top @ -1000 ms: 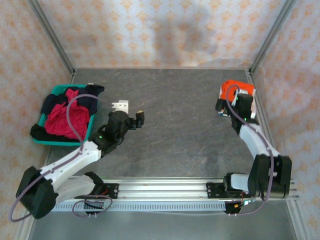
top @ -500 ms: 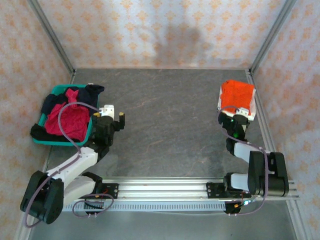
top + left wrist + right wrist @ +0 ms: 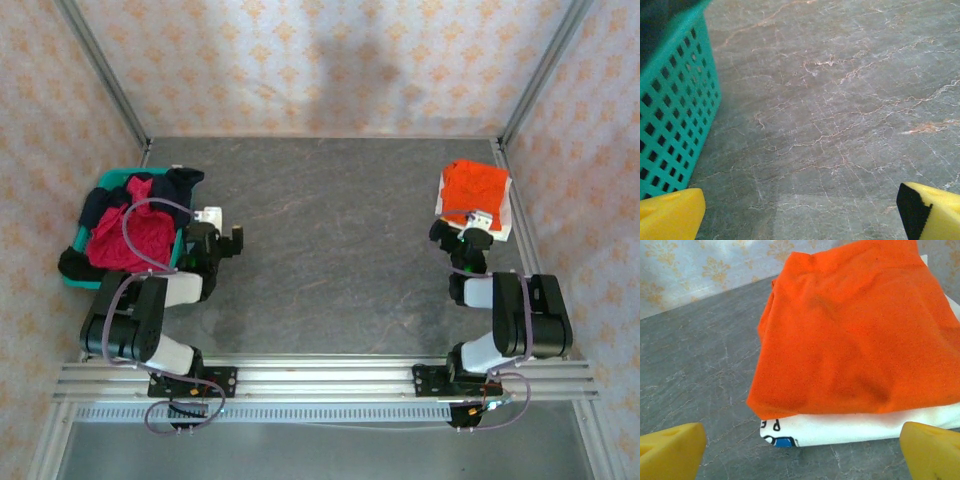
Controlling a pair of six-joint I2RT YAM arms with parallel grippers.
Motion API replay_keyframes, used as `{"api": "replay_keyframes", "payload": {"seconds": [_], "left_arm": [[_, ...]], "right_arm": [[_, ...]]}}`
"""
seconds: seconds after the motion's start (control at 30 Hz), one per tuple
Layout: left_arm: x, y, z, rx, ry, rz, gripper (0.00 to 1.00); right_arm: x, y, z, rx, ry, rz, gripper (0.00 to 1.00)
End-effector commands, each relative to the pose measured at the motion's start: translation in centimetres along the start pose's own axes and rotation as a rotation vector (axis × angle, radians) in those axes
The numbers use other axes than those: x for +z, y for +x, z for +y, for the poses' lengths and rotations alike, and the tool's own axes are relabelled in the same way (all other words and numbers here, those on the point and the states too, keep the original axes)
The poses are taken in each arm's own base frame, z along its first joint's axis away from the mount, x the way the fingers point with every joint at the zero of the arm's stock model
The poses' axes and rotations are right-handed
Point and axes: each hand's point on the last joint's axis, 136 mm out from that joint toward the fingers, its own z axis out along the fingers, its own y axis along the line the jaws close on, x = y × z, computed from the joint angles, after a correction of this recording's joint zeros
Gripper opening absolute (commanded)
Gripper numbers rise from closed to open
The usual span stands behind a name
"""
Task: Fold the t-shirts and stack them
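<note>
Two shirts look finished: an orange shirt [image 3: 855, 335] lies folded on top of a folded white shirt [image 3: 860, 429], and the pair is stacked at the right of the top view, near the upper right corner of the table [image 3: 340, 200]. At the left of that view the basket [image 3: 670, 115] holds an unfolded heap, with a crimson shirt [image 3: 135, 240] on top and navy cloth [image 3: 178, 184] spilling over the rim. How many garments that makes I cannot tell. Roughly half the job appears done, and the basket's contents have yet to be pulled out, folded and stacked. The left gripper [image 3: 800, 215] sits low beside the basket, fingers wide apart and empty. The right gripper [image 3: 800, 452] faces the stack, also spread wide and holding nothing.
</note>
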Motion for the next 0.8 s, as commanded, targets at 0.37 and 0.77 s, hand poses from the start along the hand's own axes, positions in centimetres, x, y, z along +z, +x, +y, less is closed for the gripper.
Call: {"api": "replay_keyframes", "payload": {"seconds": [0.37, 0.77], "left_arm": [[0.36, -2.35, 0.74, -0.071, -0.01, -0.073, 1.0], [0.37, -2.33, 0.75, -0.07, -0.014, -0.072, 1.0]], "right_arm": [[0.83, -0.22, 0.89, -0.017, -0.034, -0.01, 0.99], [0.64, -0.26, 0.86, -0.014, -0.036, -0.021, 0.99]]}}
